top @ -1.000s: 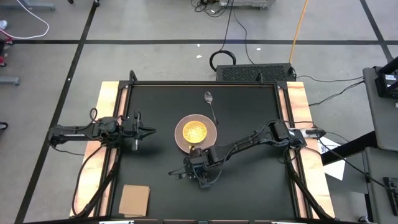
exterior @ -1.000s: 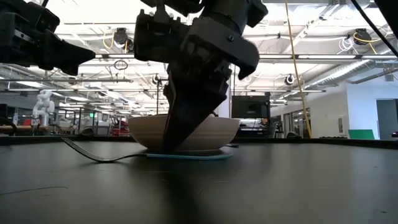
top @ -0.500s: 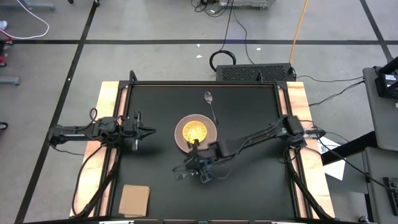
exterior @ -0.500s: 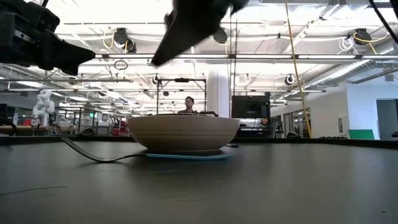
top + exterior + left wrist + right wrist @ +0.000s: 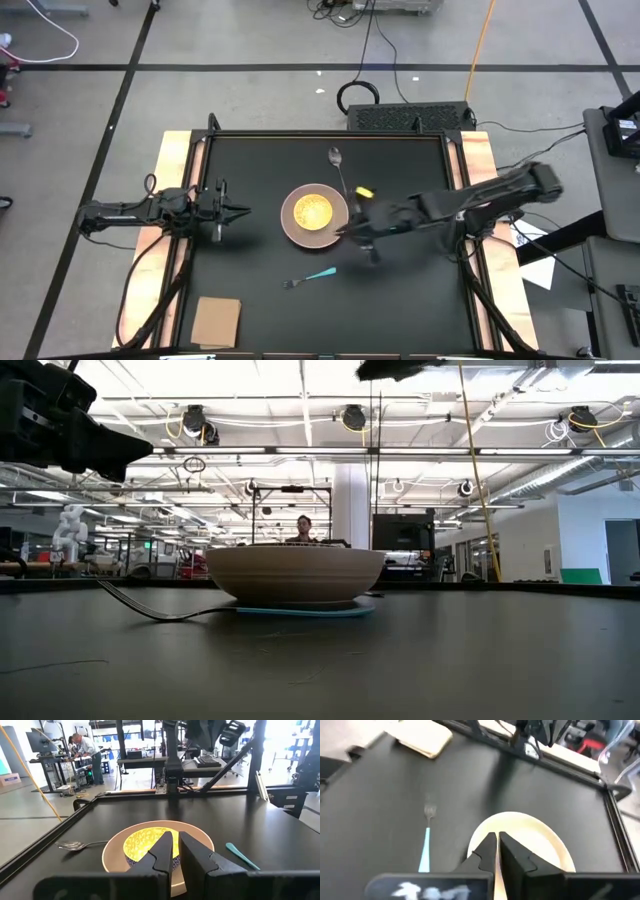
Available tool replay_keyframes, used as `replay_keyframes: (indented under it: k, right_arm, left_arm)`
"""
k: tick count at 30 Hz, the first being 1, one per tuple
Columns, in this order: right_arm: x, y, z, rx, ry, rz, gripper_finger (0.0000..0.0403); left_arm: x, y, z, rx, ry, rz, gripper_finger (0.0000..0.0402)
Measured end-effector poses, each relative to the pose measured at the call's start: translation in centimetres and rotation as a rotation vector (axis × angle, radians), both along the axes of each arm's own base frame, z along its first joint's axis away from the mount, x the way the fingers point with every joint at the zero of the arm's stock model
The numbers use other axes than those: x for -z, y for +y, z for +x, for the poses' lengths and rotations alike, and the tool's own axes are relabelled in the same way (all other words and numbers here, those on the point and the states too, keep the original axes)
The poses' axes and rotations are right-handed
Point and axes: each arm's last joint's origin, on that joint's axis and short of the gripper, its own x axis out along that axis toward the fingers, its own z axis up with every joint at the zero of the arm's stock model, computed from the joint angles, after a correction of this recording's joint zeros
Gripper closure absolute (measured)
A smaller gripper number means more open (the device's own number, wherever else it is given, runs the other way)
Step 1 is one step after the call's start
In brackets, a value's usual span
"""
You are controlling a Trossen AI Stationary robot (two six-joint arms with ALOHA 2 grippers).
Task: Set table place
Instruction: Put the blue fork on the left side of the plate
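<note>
— Plate [image 5: 314, 215] and yellow dish [image 5: 313, 210]: where are they sitting?
— Mid-table [image 5: 250, 300], dish on plate; the spoon [image 5: 339, 168] is lying just behind, the light-blue fork [image 5: 310, 276] lying alone in front.
— Is the right gripper [image 5: 352, 229] gripping anything?
— No, it is hovering at the plate's right edge, fingers together, empty. The left gripper [image 5: 240, 211] is waiting at the left side, fingers nearly touching.

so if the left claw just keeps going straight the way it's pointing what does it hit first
Most likely the plate holding the yellow dish. The left claw, shut and empty, points across the table straight at them. It may ride above the rim; height is unclear.
</note>
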Motion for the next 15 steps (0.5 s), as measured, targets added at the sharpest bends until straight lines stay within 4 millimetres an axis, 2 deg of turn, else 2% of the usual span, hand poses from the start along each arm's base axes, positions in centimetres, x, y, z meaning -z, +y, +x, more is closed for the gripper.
replay_keyframes:
  k: [5, 10, 15]
  right_arm:
    - [1.2, -1.5, -4.0, 0.016, -0.156, 0.021, 0.0400]
    - [4.4, -3.0, -7.1, 0.041, -0.257, 0.032, 0.0402]
    - [7.0, -4.2, -9.4, 0.070, -0.331, 0.028, 0.0402]
  left_arm:
    - [0.0, 0.0, 0.0, -0.009, 0.000, -0.010, 0.0364]
    - [0.0, 0.0, 0.0, -0.014, -0.005, -0.010, 0.0364]
    - [0.0, 0.0, 0.0, -0.016, -0.006, -0.002, 0.0364]
